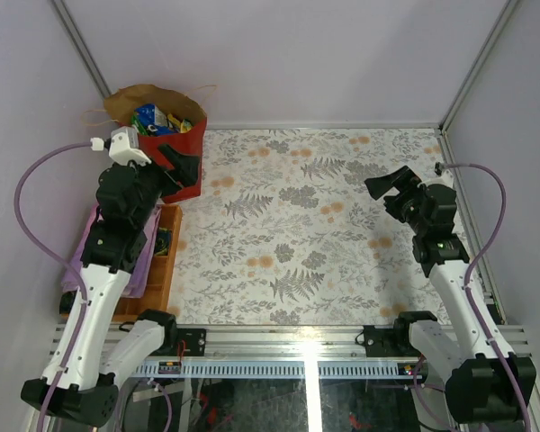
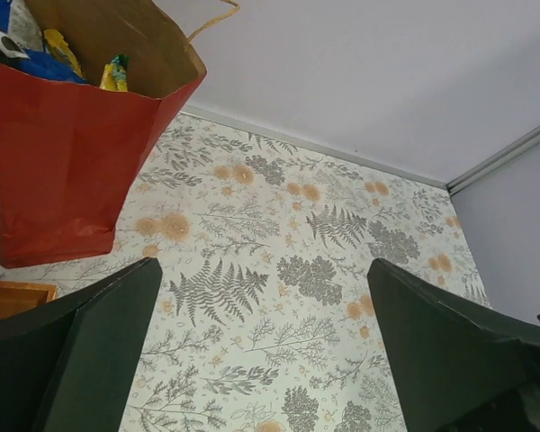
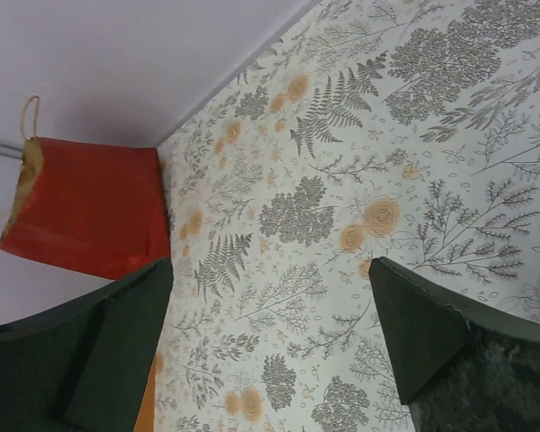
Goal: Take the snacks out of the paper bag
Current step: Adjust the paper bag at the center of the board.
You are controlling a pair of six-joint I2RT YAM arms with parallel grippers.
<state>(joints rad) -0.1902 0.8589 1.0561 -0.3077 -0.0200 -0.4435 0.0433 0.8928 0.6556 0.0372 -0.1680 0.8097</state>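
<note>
Purple cloth [image 1: 146,259] lies on a wooden tray [image 1: 173,263].

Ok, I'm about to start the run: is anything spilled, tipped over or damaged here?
Nothing stands out. The paper bag stands upright in the far left corner with the snacks inside, none spilled on the table. The left gripper and the right gripper are open and empty.

The paper bag [image 1: 196,139] stands in the far left corner of the table [image 1: 297,225], with the snacks [image 1: 153,117] inside it. The left gripper [image 1: 182,173] hangs just in front of the bag. Nearer, along the left edge, sits 1 tray [image 1: 168,247] with a cloth [image 1: 144,270] on its left part. The right gripper [image 1: 391,184] is well apart, over the right side.
</note>
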